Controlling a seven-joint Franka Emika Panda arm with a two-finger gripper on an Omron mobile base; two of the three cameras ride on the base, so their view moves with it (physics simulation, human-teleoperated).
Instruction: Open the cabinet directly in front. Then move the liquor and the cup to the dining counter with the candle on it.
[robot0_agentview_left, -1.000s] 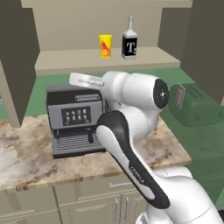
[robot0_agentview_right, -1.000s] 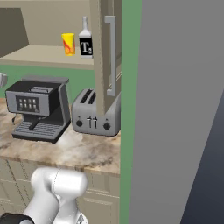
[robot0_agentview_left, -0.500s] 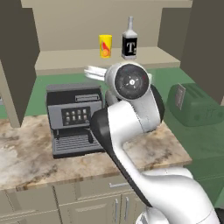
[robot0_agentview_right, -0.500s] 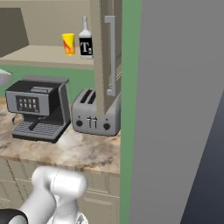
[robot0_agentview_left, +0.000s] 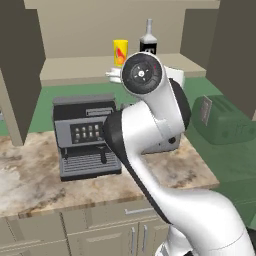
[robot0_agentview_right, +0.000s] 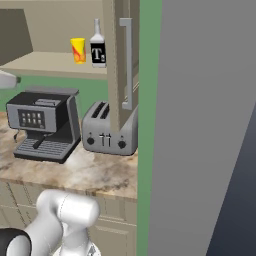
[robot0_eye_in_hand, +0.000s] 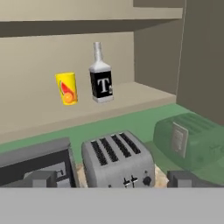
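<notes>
Cabinet (robot0_agentview_right: 116, 60) doors stand open, and on its lower shelf the liquor (robot0_eye_in_hand: 101, 76) looks like rigid, fairly heavy, slick glass, best pinched across its squarish labelled body, not the thin neck. Just beside it, apart, the cup (robot0_eye_in_hand: 67, 89) seems light, stiff and easily tipped, so mid-wall suits; the gripper (robot0_eye_in_hand: 113, 180), jaws spread wide and empty, hangs well short over the toaster (robot0_eye_in_hand: 118, 160).

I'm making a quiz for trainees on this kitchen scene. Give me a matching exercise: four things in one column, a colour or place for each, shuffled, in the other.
1. cup
2. liquor
3. toaster
4. coffee machine

a. silver, on the worktop
b. yellow, on the cabinet shelf
c. black front, left of the toaster
d. pale bottle, black label

Pairs: 1-b, 2-d, 3-a, 4-c
</notes>
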